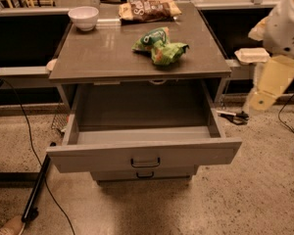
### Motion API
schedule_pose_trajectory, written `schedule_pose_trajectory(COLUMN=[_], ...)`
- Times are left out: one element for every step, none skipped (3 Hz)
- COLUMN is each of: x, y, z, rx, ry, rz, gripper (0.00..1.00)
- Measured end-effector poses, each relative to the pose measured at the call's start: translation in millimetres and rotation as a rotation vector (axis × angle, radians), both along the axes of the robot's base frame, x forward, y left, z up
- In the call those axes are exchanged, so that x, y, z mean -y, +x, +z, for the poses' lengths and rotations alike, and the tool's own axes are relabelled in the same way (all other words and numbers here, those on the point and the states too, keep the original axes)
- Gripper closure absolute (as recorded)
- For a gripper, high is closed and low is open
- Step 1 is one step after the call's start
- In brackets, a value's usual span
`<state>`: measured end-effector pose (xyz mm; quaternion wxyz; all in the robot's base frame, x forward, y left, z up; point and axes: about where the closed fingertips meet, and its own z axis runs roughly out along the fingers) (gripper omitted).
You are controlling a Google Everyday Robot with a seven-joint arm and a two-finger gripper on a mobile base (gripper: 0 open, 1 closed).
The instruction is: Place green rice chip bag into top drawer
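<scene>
The gripper (263, 93) hangs at the right edge of the view, outside the cabinet and higher than its top (88, 62), pointing down toward the floor; whether it is spread or pressed together I cannot tell. The bag (159, 46) lies on this top, in the right half and near the middle from front to back, well apart from the gripper. From the gripper it lies to the left, lower and further back, so I judge the only arm must first travel left over the edge of the top and then come down. The bag is crumpled and lies flat, and its long axis runs on a diagonal, from back-left to front-right, with the front-right end nearer to the gripper. A grasp across the short side therefore seems the more natural one. The drawer (142, 153), the upper of 2, is pulled out fully just below the front edge of the top, so the bag sits behind and above its open space.
</scene>
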<state>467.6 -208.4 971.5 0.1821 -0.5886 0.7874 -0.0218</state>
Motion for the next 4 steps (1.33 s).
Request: schedule_pose_trajectory(x=[-9.3,-19.3,-20.9,-22.3], y=[44.1,88.6,94.3,101.7], z=[-10.1,-21.5,-23.3,-23.6], rx=[-0.028,-0.067,-0.074,-0.065], ry=[0.082,0.17,0.186,0.199], rz=[-0.055,-0.152,-0.186,-0.195], gripper=[0.0,0.0,0.0,0.0])
